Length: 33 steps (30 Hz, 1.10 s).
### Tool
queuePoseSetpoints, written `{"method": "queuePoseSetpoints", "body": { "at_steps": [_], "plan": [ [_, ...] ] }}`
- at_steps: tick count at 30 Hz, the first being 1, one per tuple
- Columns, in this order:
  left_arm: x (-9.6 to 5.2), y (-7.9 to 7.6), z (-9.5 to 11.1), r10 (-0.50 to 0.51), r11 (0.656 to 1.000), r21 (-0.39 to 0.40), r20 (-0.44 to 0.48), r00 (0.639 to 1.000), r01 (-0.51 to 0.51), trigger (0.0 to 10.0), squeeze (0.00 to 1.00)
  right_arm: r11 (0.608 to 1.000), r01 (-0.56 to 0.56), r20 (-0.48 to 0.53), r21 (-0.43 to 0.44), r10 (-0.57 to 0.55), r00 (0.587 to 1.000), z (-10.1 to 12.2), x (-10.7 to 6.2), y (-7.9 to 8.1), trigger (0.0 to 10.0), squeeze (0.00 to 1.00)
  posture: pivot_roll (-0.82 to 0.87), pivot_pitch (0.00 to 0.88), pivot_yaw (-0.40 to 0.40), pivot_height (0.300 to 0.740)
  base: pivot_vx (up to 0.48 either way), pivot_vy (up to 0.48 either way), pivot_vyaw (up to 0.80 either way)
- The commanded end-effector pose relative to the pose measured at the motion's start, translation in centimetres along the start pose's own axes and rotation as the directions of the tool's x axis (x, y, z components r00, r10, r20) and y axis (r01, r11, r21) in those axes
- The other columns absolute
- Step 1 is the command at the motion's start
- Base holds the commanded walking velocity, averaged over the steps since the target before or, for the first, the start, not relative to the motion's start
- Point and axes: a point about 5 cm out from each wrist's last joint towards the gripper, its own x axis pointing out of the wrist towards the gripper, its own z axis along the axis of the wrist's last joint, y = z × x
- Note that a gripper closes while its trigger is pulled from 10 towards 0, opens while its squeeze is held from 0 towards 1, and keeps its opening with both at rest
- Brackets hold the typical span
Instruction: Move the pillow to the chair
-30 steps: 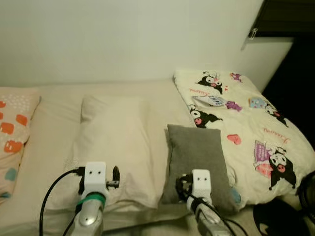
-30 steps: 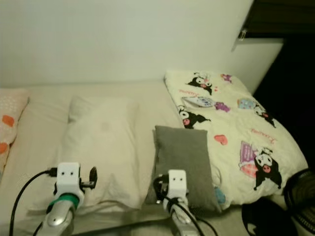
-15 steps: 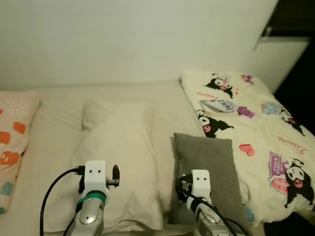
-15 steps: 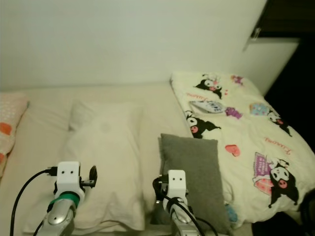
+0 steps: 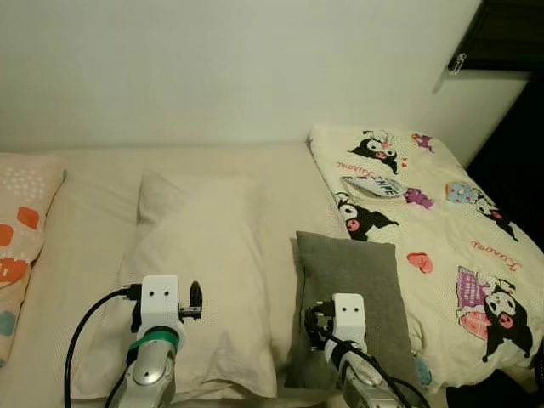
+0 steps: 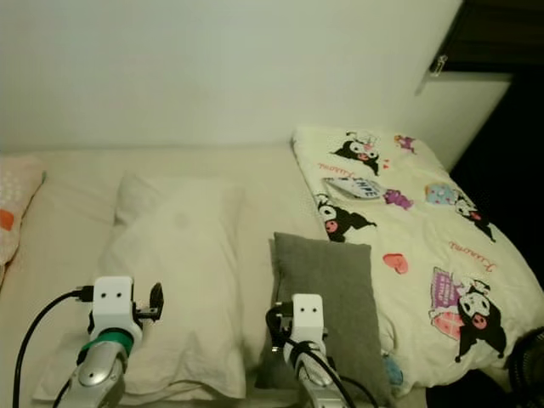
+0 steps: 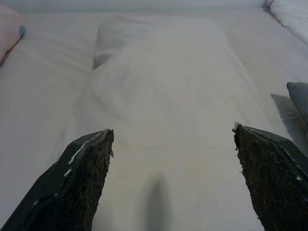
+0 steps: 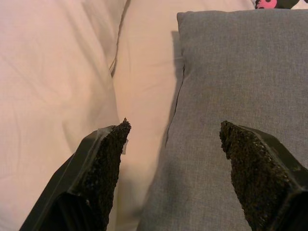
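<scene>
Camera shifted; grippers moved with it. Left gripper (image 7: 171, 180) spread wide over white pillow (image 5: 200, 280). Right gripper (image 8: 175, 168) spread wide over left edge of grey pillow (image 5: 353, 293), beside cartoon quilt (image 5: 442, 246).

Left arm (image 5: 146, 374): silver, green band below white box wrist housing, black cable looping off it. Right arm (image 5: 361, 382): silver, same white box, black cables. Gripper fingers (image 7: 82, 183): black, rough, grainy pads.
</scene>
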Motion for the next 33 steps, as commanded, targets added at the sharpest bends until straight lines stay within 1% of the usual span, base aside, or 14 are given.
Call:
{"method": "queuePoseSetpoints", "body": {
  "at_steps": [1,22,23,25,27,33],
  "plan": [
    [-0.21,-0.27,-0.80,-0.005,1.000,-0.014,-0.037,0.999,0.004,10.0,0.00,1.000,0.009,-0.024,0.007,-0.009,1.000,-0.77,-0.25,-0.26,10.0,0.00,0.06,0.080,-0.006,0.740,0.000,-0.480,0.00],
    [-0.32,-0.27,-0.85,-0.004,1.000,-0.021,-0.047,0.999,0.003,10.0,0.00,1.000,0.022,-0.033,0.016,-0.022,0.999,-1.08,-0.38,-0.43,10.0,0.00,0.06,0.083,-0.003,0.740,0.000,-0.477,0.00],
    [-0.31,-0.27,-0.93,0.001,0.999,-0.036,-0.065,0.998,-0.003,10.0,0.00,1.000,0.023,-0.033,0.016,-0.022,0.999,-1.07,-0.38,-0.45,10.0,0.00,0.06,0.084,-0.003,0.740,0.000,0.000,0.00],
    [-0.30,-0.28,-0.88,-0.001,0.999,-0.041,-0.064,0.998,-0.002,10.0,0.00,1.000,0.023,-0.032,0.016,-0.023,0.999,-1.07,-0.38,-0.46,10.0,0.00,0.06,0.084,-0.003,0.740,0.000,0.000,0.00],
    [-0.30,-0.32,-0.96,-0.009,0.998,-0.059,-0.075,0.997,0.004,10.0,0.00,1.000,0.023,-0.032,0.016,-0.023,0.999,-1.07,-0.39,-0.46,10.0,0.00,0.06,0.084,-0.003,0.740,0.000,0.480,0.00],
    [-0.33,-0.14,-1.06,-0.009,0.998,-0.063,-0.078,0.997,0.004,10.0,0.00,1.000,0.024,-0.032,0.017,-0.024,0.999,-1.11,-0.44,-0.43,10.0,0.00,0.06,0.088,-0.001,0.740,0.000,0.480,0.00]
  ]
}}
